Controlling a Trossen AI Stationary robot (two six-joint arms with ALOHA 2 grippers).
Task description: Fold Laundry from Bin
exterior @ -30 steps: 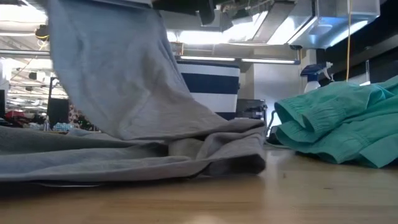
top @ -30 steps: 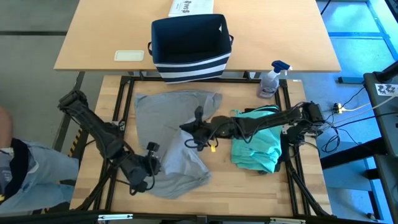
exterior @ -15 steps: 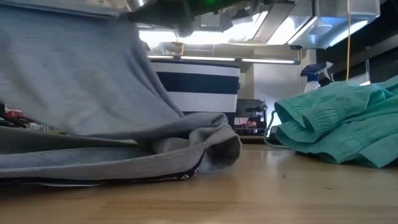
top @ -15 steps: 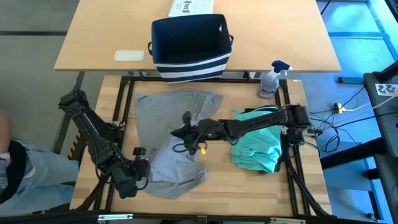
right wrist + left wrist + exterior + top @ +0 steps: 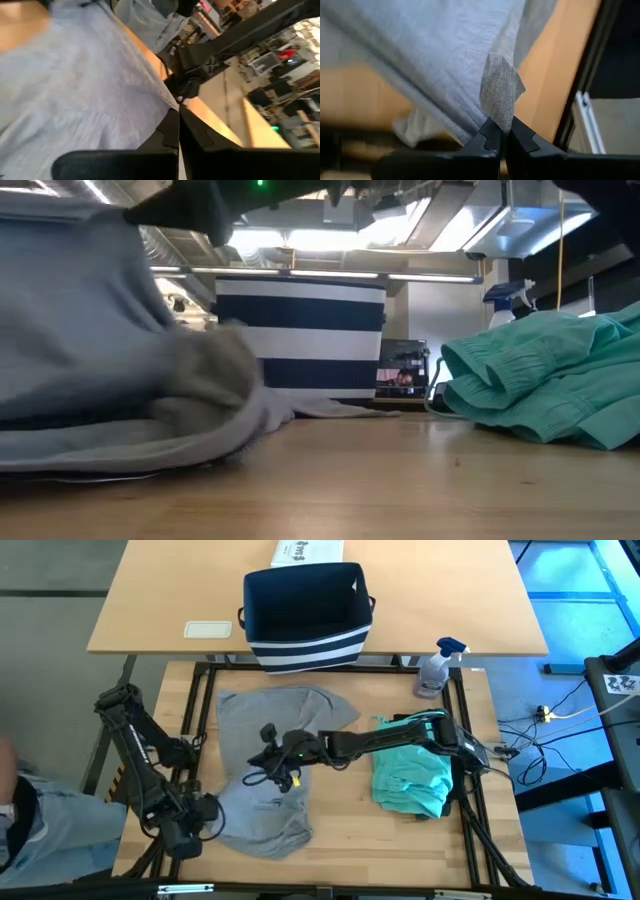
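The wooden table [image 5: 340, 830] carries a grey T-shirt [image 5: 262, 810] and teal piece [image 5: 412, 780].

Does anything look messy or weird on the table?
The teal piece, lying crumpled beside the right arm rather than folded. The grey T-shirt is bunched because both grippers pinch it. Nothing looks spilled or broken.

The T-shirt [image 5: 268, 768] spread across the light wooden table [image 5: 350, 840] is pale grey, and the crumpled garment [image 5: 412, 778] beside it is teal. The bin [image 5: 305, 615] is navy blue with white stripes round its base, and a white printed box [image 5: 305, 552] lies behind it. Both arms are black, and the clear spray bottle [image 5: 436, 668] has a blue trigger head
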